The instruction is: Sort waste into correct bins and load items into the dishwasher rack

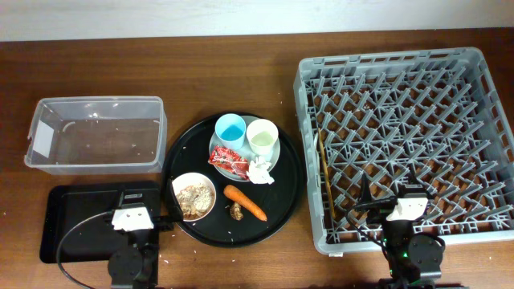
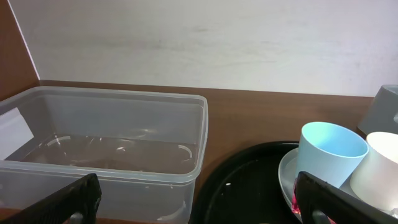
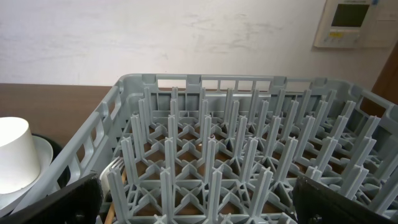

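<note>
On the round black tray (image 1: 285, 201) a pale grey-green plate (image 1: 273, 158) holds a light-blue cup (image 1: 230, 128), a cream cup (image 1: 261, 136), a red snack wrapper (image 1: 228, 163) and a crumpled white napkin (image 1: 259, 170). A white bowl (image 1: 193, 197) holds beige rice-like leftovers. An orange carrot (image 1: 245, 203) and a small brown scrap (image 1: 237, 212) lie beside it. The clear tub (image 1: 96, 134) and flat black tray (image 1: 76, 217) are at the left. The grey dishwasher rack (image 1: 405, 136) is at the right. My left gripper (image 2: 196, 202) is open and empty over the flat black tray. My right gripper (image 3: 199, 205) is open and empty over the rack's near edge.
Thin wooden chopsticks (image 1: 325, 177) lie in the rack's left side. In the left wrist view the tub (image 2: 106, 137), blue cup (image 2: 329, 152) and cream cup (image 2: 379, 171) stand ahead. A wall runs along the table's far edge.
</note>
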Action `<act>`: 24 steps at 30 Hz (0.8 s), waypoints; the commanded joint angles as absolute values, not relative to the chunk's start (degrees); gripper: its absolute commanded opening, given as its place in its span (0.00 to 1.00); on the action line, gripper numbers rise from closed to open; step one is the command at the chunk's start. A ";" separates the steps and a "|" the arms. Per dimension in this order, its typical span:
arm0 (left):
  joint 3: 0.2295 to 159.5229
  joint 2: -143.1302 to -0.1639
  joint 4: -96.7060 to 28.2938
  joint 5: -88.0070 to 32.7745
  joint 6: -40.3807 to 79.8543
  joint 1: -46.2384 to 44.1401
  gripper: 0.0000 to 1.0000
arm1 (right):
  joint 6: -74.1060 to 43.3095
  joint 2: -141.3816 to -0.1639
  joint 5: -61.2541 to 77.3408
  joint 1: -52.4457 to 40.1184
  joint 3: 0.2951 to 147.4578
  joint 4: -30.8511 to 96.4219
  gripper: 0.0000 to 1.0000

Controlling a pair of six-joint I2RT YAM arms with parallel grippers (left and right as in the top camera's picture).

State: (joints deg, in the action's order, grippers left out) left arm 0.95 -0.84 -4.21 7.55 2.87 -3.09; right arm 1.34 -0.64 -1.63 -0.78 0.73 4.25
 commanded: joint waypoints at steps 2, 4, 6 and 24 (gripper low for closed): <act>0.51 -0.36 -3.92 7.79 3.44 -3.31 0.99 | 0.99 -0.36 -2.15 -0.36 0.32 4.47 0.99; 0.51 -0.36 -3.92 7.79 3.44 -3.31 0.99 | 0.99 -0.36 -2.15 -0.36 0.32 4.45 0.99; 0.51 -0.36 -1.87 7.77 3.46 -3.31 0.99 | 0.99 -0.36 -2.15 -0.36 0.32 4.47 0.99; 40.05 -13.39 -27.55 -15.20 3.44 -3.31 0.99 | 0.99 -0.36 -2.15 -0.36 0.32 4.47 0.99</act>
